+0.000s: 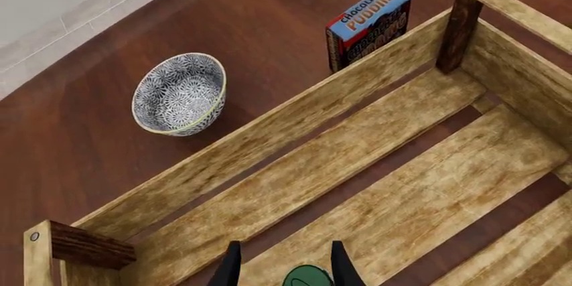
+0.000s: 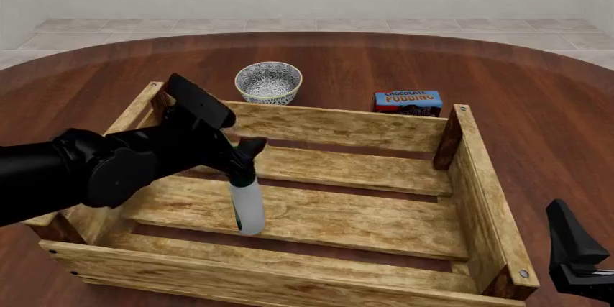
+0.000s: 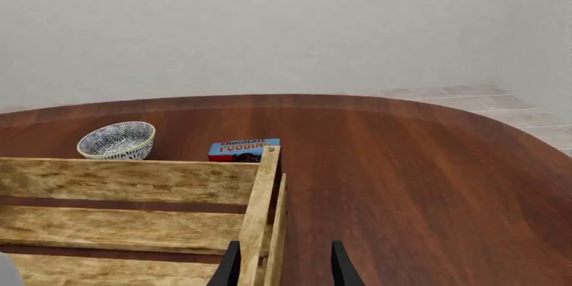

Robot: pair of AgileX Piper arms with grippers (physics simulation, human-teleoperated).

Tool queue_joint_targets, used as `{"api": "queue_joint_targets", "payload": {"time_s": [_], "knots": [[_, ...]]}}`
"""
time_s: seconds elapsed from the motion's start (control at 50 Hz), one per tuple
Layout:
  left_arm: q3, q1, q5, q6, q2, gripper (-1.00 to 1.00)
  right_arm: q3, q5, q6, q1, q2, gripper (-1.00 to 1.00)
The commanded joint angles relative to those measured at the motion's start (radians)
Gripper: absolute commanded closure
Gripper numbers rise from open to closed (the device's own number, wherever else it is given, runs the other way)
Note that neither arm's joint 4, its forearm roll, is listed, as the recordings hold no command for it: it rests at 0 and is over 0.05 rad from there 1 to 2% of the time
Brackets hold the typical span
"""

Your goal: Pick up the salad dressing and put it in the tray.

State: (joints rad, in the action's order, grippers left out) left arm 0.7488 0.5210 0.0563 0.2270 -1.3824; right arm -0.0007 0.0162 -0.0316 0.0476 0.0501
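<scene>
The salad dressing [image 2: 247, 206] is inside the tray [image 2: 479, 192] — a slim white bottle, upright, its base at or just above the floor slats, at about eight o'clock from the tray's centre in the front view. Contact with the slat can't be made out from here. Its dark green cap [image 1: 309, 277] peeks up between the black fingers in the left wrist view, but the left gripper [image 2: 244, 157] is open around it, no longer holding the bottle.

This looks like the placing step, nearly done. The next move calls for lifting straight up so the tall, narrow bottle doesn't tip.

Beyond the tray's far wall, the patterned bowl [image 2: 269, 82] sits at eleven o'clock and the chocolate pudding box [image 2: 408, 101] at one o'clock — both outside on the table [image 2: 537, 91], well apart from the bottle.

The right gripper [image 2: 576, 249] hangs at five o'clock, outside the tray's near right corner, fingers parted and holding nothing.
</scene>
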Motion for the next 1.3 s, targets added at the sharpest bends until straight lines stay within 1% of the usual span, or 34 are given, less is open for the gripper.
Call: {"api": "queue_joint_targets", "payload": {"time_s": [0.02,0.4,0.7,0.92,1.3], "knots": [[0.013,-0.01,-0.019,0.004,0.024,-1.0,0.0,0.005,0.0,0.0,0.005,-1.0],[0.063,-0.023,-0.082,0.009,0.088,-1.0,0.0,0.003,0.0,0.002,0.004,-1.0],[0.07,-0.044,-0.101,0.017,0.132,-1.0,0.0,-0.002,-0.001,0.002,-0.002,-1.0],[0.068,-0.04,-0.12,0.031,0.177,-1.0,-0.001,0.004,-0.002,0.004,0.004,-1.0],[0.099,-0.027,-0.169,0.028,0.236,-1.0,0.0,0.013,-0.004,0.005,0.013,-1.0]]}}
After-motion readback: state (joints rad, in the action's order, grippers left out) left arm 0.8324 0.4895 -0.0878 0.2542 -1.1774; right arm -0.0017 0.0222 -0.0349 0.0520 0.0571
